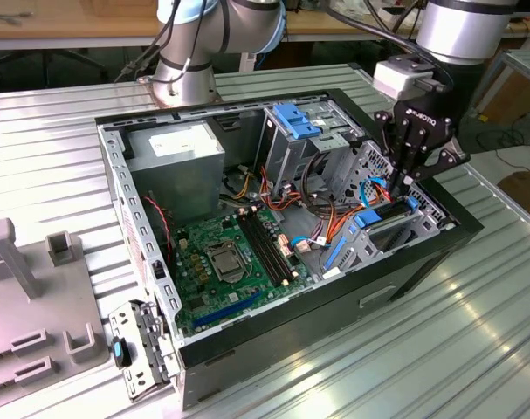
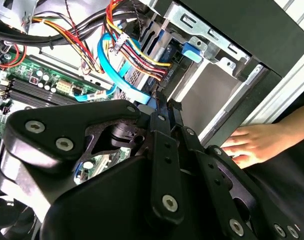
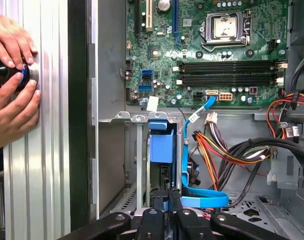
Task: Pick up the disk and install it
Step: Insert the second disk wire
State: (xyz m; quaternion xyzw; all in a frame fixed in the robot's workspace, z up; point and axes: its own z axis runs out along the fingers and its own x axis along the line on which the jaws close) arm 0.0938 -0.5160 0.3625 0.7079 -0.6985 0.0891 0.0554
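Disk (image 1: 388, 215) sat in the drive cage (image 1: 395, 229) at the front corner of the open computer case (image 1: 247, 340), at the exterior view's right, its blue carrier rails lined up with the cage slot, so I judged the installing step was under way and not yet clearly finished. I had the gripper (image 1: 402, 185) directly above it, fingers pointing down onto the top edge of the carrier, because a push along the rails seemed the only way to seat it. In the first wrist view the blue carrier face (image 3: 161, 145) showed just beyond the black fingertips, with the blue data cable (image 3: 202, 197) looping beside it and the bundled power wires (image 3: 227, 150) close by, which was why the approach looked so narrow. I could see the jaws drawn near together around the carrier's edge, but I could not tell whether they pinched it or merely rested against it. The case lay on its side on the ribbed metal surface (image 1: 474, 349), motherboard (image 1: 230, 262) facing up, giving open access from above. A person's hands (image 3: 11, 75) rested on that surface beside the case wall, holding a small round object.
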